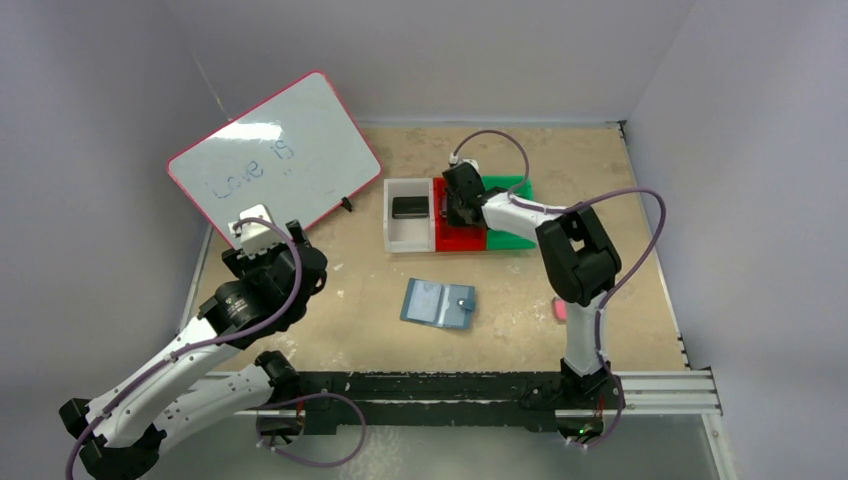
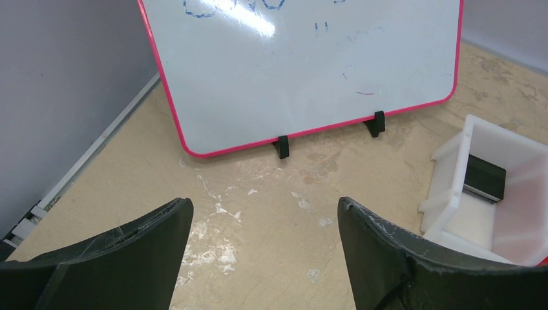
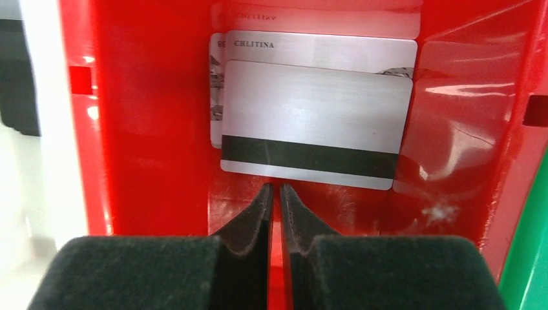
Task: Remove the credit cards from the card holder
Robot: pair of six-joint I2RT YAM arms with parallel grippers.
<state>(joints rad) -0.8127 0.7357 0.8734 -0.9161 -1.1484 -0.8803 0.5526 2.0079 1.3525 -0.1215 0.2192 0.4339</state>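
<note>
— Right gripper (image 3: 274,188) is pinched shut on nothing, tips down inside the red bin (image 3: 148,129), just beside the silver cards (image 3: 316,103)!
— And the left gripper (image 2: 265,203)?
— Jaws spread wide, empty, hanging over bare table (image 2: 278,187) in front of the whiteboard (image 2: 304,64).
— Bins?
— Three in a row at the back: white bin (image 1: 405,235), red, then green bin (image 1: 510,240).
— Where's the holder (image 1: 438,303)?
— Lying open on the table, mid-field between the arms, well apart from both grippers.
— Talk me through those cards.
— Two silver ones stacked flat on the red bin's floor, top one stripe side up. One black box (image 2: 484,177) sits in the white bin.
— That pink block (image 1: 559,311)?
— On the table, right beside the right arm.
</note>
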